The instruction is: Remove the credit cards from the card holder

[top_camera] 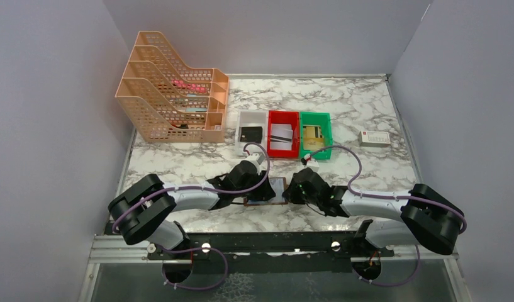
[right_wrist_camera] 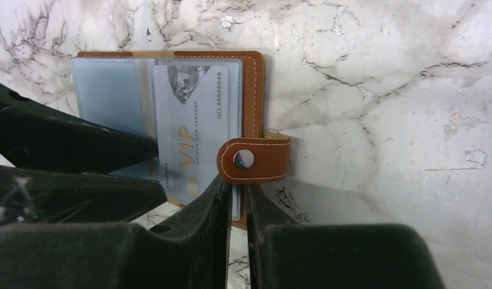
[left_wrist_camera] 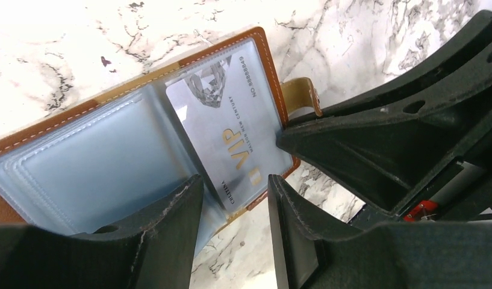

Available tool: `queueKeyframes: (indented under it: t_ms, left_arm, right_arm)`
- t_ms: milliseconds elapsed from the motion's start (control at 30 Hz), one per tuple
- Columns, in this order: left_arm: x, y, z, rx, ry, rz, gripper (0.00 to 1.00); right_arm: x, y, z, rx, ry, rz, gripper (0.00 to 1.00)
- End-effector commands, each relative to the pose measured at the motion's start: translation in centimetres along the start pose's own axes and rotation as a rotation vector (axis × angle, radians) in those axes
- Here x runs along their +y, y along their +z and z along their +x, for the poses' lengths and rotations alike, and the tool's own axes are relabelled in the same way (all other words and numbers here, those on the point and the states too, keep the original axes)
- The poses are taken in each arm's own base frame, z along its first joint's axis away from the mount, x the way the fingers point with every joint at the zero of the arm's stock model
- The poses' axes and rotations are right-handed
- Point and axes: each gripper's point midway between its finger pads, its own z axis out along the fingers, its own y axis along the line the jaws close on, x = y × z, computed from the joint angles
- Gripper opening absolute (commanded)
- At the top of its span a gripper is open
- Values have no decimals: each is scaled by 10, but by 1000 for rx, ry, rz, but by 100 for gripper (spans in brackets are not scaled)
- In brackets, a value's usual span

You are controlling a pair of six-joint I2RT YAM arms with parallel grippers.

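Note:
The brown card holder (top_camera: 271, 192) lies open on the marble table between my two grippers. Its pale blue sleeves face up (left_wrist_camera: 105, 162). A grey VIP credit card (left_wrist_camera: 231, 120) sits in the right sleeve and also shows in the right wrist view (right_wrist_camera: 192, 120). My left gripper (left_wrist_camera: 234, 201) is open, and the card's near corner lies between its fingers. My right gripper (right_wrist_camera: 236, 191) is shut, its tips resting on the holder's right edge (right_wrist_camera: 253, 90) just under the closing tab (right_wrist_camera: 253, 160). Other cards lie in the bins.
Behind the holder stand a white bin (top_camera: 240, 119) with a black card, a red bin (top_camera: 281, 116) with pale cards and a green bin (top_camera: 316, 117) with a gold card. A small white box (top_camera: 375, 138) lies at the right. An orange mesh rack (top_camera: 172, 94) stands back left.

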Motion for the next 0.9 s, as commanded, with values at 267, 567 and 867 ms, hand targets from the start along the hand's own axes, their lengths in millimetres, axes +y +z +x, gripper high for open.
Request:
queueKeyframes:
  t_ms: [267, 567, 867]
  left_arm:
    - [58, 2, 41, 21, -148, -178, 43]
    - [75, 2, 49, 15, -182, -242, 51]
    - [57, 8, 45, 18, -166, -154, 28]
  right_arm:
    - [-22, -3, 43, 154, 1, 28, 18]
    - [-22, 0, 47, 169, 4, 23, 13]
    - [-22, 5, 53, 185, 8, 19, 7]
